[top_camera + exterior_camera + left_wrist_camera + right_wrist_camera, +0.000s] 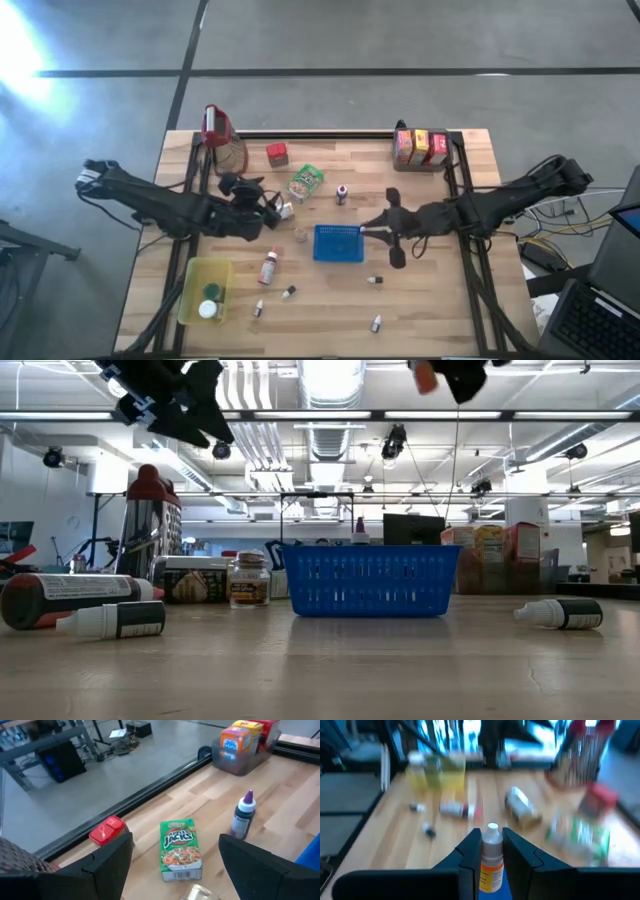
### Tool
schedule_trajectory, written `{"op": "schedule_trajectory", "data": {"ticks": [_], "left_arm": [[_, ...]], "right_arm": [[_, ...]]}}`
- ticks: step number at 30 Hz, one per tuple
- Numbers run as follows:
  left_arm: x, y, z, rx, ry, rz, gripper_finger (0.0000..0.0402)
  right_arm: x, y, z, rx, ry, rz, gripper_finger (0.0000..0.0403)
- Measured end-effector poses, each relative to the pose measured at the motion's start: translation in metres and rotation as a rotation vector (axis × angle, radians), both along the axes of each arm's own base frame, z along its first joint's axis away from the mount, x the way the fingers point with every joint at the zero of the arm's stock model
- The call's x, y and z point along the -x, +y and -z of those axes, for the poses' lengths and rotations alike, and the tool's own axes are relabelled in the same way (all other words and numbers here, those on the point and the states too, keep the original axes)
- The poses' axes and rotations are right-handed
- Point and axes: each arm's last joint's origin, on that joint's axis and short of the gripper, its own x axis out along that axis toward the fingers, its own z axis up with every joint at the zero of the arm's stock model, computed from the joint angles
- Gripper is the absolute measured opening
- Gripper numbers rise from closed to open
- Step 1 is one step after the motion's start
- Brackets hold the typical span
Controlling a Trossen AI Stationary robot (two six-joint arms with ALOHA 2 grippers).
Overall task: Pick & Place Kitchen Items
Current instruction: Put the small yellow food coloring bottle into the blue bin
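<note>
- Above the blue tray (338,243), at its right edge, my right gripper (377,229) pinches a small white-capped bottle (491,858) with an orange label; my fingers (466,857) press its sides just below the cap.
- I judge this bottle light, rigid plastic, smooth and round, so it could twist or slip; holding it across the body under the cap looks right, and it should come to little harm if dropped into the tray.
- Left of the tray, my left gripper (268,209) hangs spread and empty, near the green carton (179,849).
- That carton reads "Kellogg's Apple Jacks"; thin card, probably light and easy to crush, best taken across its narrow sides.
- Beyond the tray stands a dark bottle (243,817) with a purple tip; its label I cannot read.
- Far beyond the tray on the right, a clear bin (421,162) holds orange and red cartons (235,745); their print is too small to read.
- Nearer than the tray lie more small bottles (376,281).
</note>
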Motion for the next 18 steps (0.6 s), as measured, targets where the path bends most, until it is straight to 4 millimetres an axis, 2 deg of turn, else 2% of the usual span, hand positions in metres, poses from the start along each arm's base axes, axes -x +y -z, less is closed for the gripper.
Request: {"op": "schedule_trajectory", "data": {"ticks": [6,11,14,18], "left_arm": [[-0.012,-0.003,0.016,0.043,0.007,-0.031,0.03],[-0.03,-0.008,0.025,0.026,0.006,-0.006,0.03],[-0.052,-0.015,0.025,-0.056,-0.018,0.089,0.03],[-0.08,-0.025,0.024,-0.153,-0.092,0.35,0.03]], "right_arm": [[-0.01,0.004,0.002,0.08,-0.146,-0.037,0.0059],[-0.016,0.006,0.013,0.092,-0.181,-0.068,0.0056],[-0.02,0.008,0.015,0.076,-0.225,-0.091,0.0057],[-0.026,0.01,0.019,0.068,-0.262,-0.098,0.0057]]}}
